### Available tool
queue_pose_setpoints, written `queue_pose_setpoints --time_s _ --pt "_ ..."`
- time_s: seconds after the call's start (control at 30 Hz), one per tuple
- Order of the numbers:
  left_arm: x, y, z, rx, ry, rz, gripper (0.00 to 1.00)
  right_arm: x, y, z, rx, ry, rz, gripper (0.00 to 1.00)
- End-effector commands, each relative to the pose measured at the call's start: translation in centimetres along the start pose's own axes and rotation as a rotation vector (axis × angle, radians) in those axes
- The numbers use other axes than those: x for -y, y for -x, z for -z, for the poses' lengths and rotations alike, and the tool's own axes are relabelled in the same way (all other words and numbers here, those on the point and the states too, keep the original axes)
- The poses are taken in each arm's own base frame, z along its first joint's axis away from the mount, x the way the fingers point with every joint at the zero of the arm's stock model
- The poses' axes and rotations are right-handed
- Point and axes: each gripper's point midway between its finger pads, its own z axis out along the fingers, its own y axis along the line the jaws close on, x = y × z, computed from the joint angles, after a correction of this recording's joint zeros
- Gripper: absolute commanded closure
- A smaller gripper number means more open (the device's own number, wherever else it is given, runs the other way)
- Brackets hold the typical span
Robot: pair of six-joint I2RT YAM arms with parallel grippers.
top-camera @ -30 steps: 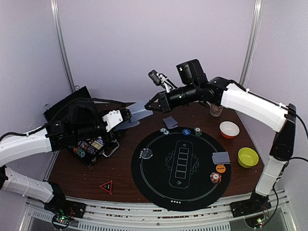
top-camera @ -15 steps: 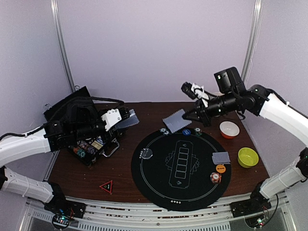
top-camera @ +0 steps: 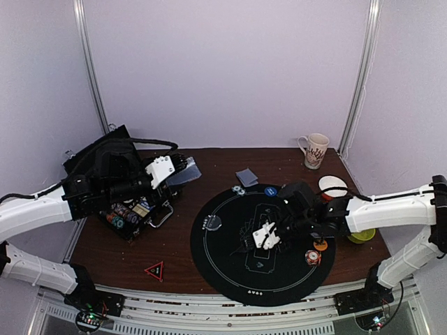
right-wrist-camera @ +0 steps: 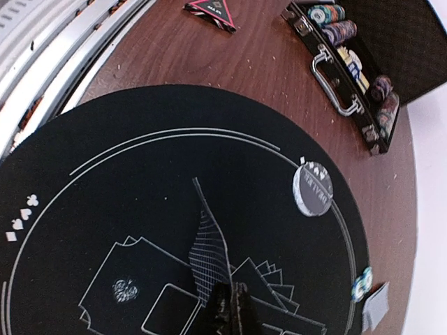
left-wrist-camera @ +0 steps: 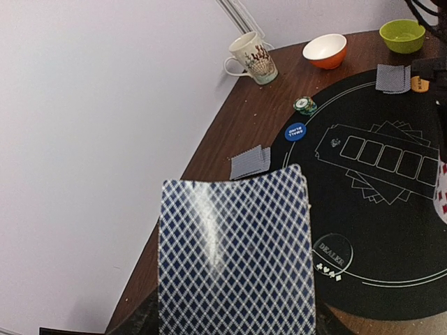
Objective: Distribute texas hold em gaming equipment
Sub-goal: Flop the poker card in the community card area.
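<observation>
Left tool (top-camera: 179, 169): jaws part-way closed on the deck of cards (left-wrist-camera: 234, 258), held above the tabletop (top-camera: 181, 244). The diamond-patterned back faces its wrist camera.
Right tool (right-wrist-camera: 228, 307): fingers pressed together on the near edge of a single card (right-wrist-camera: 208, 255). The card is seen almost edge-on and bowed.
Single card: reaches forward from the right tool over the printed card boxes on the black mat (top-camera: 223, 269). Whether it touches the mat cannot be told.
Dealer button (right-wrist-camera: 313, 190): clear, on the mat's ring line, ahead and to the right of the right tool in its wrist view.
Blue button (left-wrist-camera: 295, 131): on the mat's edge, beyond the deck in the left tool, just beside a green chip (left-wrist-camera: 304, 105).
Dealt cards: one small pile (left-wrist-camera: 250, 162) on the bare wood just past the deck, and another pile (left-wrist-camera: 392, 78) on the mat far beyond it.
Orange button (top-camera: 320, 245): beside the right arm, behind its tool, near a chip stack (top-camera: 313, 257).
Chip case (top-camera: 129, 216): open, below the left arm, behind its tool.
Bowls and mug: the orange bowl (left-wrist-camera: 325, 50), green bowl (left-wrist-camera: 402, 33) and mug (left-wrist-camera: 251, 57) stand far ahead of the left tool.
</observation>
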Motion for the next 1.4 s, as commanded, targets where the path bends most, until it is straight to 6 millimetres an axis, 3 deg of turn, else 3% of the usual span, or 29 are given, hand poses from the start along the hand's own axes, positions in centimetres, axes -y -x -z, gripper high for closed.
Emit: queue_pose_setpoints --time_s 0.0,0.07,0.2,0.43,0.6,0.83,1.23,1.37 --pt "-1.5 1.7 0.8 0.066 0.054 0.021 0.45 2.2 2.6 -0.8 0.037 -0.232 0.263 1.0" --pt "-1.5 1.7 0.8 0.066 0.056 0.019 0.45 0.0 1.8 -1.3 0.012 -0.159 0.326 1.0" --pt "-1.4 1.5 0.6 0.062 0.056 0.01 0.45 -6.3 -2.0 -1.5 -0.072 0.09 0.513 1.0" --pt "-1.3 1.3 0.6 0.061 0.057 0.009 0.45 -10.6 -5.8 0.1 -0.209 0.304 0.651 1.0" --pt "-1.2 1.3 0.5 0.063 0.058 0.008 0.45 -10.3 -7.2 -0.1 -0.263 0.302 0.77 1.0" --pt "-1.2 1.1 0.4 0.057 0.06 -0.002 0.45 -8.6 -6.1 -1.8 -0.234 0.256 0.861 1.0" --pt "-1.1 0.7 0.3 0.046 0.061 -0.017 0.45 -8.3 -5.4 -3.1 -0.206 0.244 0.935 1.0" --pt "-1.2 0.6 0.4 0.044 0.069 -0.022 0.45 -9.2 -6.5 -2.6 -0.226 0.265 0.963 0.93"
